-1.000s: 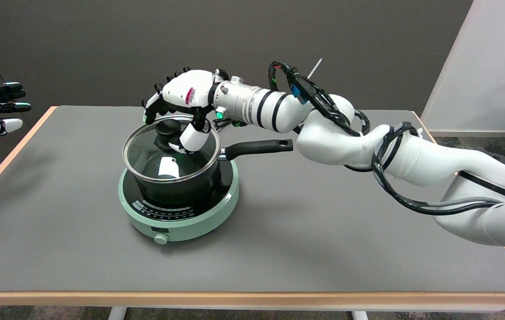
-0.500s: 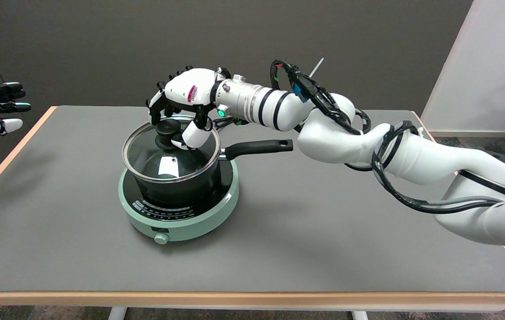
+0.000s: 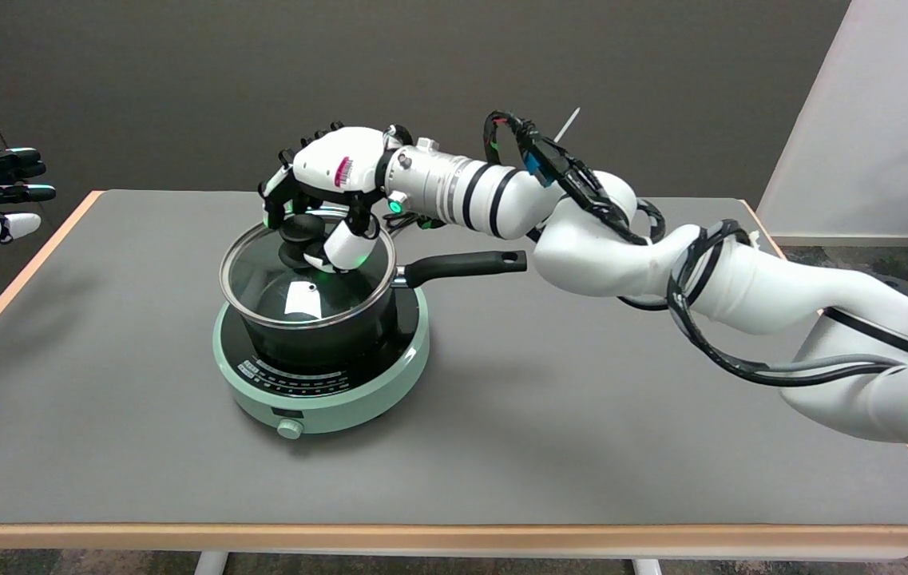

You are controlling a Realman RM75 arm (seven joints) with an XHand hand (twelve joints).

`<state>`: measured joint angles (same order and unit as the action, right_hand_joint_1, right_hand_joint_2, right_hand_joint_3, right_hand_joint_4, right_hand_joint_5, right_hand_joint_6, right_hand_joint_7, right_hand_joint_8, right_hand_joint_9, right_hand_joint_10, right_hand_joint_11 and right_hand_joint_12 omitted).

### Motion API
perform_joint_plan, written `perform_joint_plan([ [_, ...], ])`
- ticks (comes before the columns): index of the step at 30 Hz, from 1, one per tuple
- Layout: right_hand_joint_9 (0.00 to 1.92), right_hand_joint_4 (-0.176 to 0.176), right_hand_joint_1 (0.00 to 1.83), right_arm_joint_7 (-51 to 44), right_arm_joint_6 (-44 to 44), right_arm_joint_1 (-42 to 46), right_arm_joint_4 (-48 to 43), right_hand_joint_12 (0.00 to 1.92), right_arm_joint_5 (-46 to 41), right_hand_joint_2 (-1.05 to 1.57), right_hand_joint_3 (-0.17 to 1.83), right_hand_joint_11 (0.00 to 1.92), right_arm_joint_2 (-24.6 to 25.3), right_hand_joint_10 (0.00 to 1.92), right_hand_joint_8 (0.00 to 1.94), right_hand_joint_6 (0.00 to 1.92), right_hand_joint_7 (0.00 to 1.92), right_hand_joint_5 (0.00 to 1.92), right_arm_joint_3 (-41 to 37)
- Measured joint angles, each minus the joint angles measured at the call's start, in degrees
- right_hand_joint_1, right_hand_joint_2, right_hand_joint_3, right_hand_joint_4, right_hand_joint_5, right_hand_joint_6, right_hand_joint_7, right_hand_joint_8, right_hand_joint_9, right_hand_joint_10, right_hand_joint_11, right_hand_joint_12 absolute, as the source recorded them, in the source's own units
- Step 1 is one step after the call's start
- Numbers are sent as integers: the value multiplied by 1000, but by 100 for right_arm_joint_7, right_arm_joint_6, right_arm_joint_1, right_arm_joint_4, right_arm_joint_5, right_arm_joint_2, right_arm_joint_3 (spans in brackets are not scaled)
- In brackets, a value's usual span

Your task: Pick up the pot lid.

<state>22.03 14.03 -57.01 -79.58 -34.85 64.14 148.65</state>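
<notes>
The right hand (image 3: 331, 180) is hanging over the pot lid (image 3: 306, 275), its white back arched above the black knob (image 3: 301, 231) at the lid's middle. Its fingers (image 3: 274, 196) are curling down on the far, left side of the knob, and the thumb (image 3: 344, 246) is coming in on the knob's right, close against it. Whether they are truly pinching the knob or only closing around it cannot be told from this view. The glass lid is sitting flat on the black pot (image 3: 318, 327), its metal rim level with the pot's edge and showing no gap.

The pot is standing on a round pale green cooker (image 3: 326, 395), left of the middle of the grey table (image 3: 581, 415). The pot's long black handle (image 3: 465, 264) is pointing to the right, passing under the wrist of the right arm (image 3: 661, 263), which is reaching in from the lower right and lying across the table's right half.

Bare table is stretching on all sides of the cooker, with the widest room to the right and toward the near edge; the cooker is standing well apart from every edge. The air above the lid, beyond the hand itself, is open.
</notes>
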Motion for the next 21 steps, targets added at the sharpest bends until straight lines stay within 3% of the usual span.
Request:
perform_joint_plan([
  [21, 781, 176, 925, 0, 1, 18, 30, 772, -54, 673, 869, 478, 45, 558, 351, 601, 838, 692, 3],
])
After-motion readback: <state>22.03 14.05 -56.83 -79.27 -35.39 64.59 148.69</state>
